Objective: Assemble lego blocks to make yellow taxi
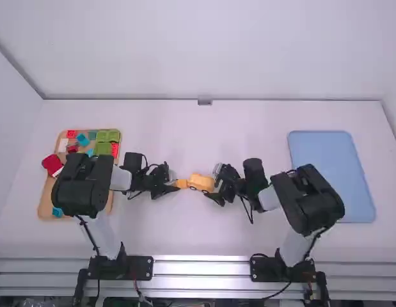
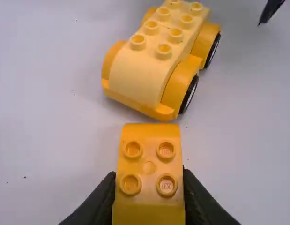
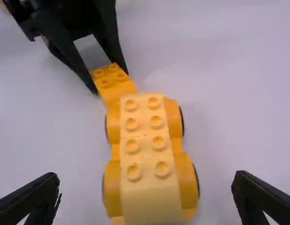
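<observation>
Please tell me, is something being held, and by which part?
The left gripper holds the curved four-stud orange block by its two opposite sides. The open right gripper holds nothing.

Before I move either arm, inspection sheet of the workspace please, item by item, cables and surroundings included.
Surface: white table, small dark specks
Job's things: car upright on four wheels; orange block close by, contact unclear
Clutter: brown tray with coloured bricks; blue tray
Left gripper: shut on the orange block
Right gripper: open, fingers either side of the car
Cables: dark cable loops by right gripper
Surroundings: white walls, metal rails
</observation>
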Robot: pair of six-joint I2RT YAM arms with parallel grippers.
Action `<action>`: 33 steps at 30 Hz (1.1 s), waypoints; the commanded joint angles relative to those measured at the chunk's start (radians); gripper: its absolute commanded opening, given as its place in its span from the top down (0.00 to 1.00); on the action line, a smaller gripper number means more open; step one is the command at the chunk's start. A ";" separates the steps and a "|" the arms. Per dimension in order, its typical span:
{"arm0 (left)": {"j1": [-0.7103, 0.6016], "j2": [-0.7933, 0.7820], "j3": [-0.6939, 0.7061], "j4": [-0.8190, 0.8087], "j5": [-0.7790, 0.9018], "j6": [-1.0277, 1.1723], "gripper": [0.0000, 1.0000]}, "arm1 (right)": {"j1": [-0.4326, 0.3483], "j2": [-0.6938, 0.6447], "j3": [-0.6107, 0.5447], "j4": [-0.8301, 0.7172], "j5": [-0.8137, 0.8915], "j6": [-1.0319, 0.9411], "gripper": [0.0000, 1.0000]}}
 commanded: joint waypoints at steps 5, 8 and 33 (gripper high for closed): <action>-0.004 -0.003 -0.031 -0.020 -0.043 -0.027 0.87 | 0.040 0.211 0.045 0.209 -0.072 -0.014 0.02; 0.002 -0.003 -0.030 -0.034 -0.043 -0.026 0.88 | 0.051 0.255 0.065 0.255 -0.051 -0.014 0.02; 0.002 -0.133 -0.030 -0.156 -0.108 -0.029 0.94 | 0.034 0.275 0.154 0.017 -0.033 -0.232 0.13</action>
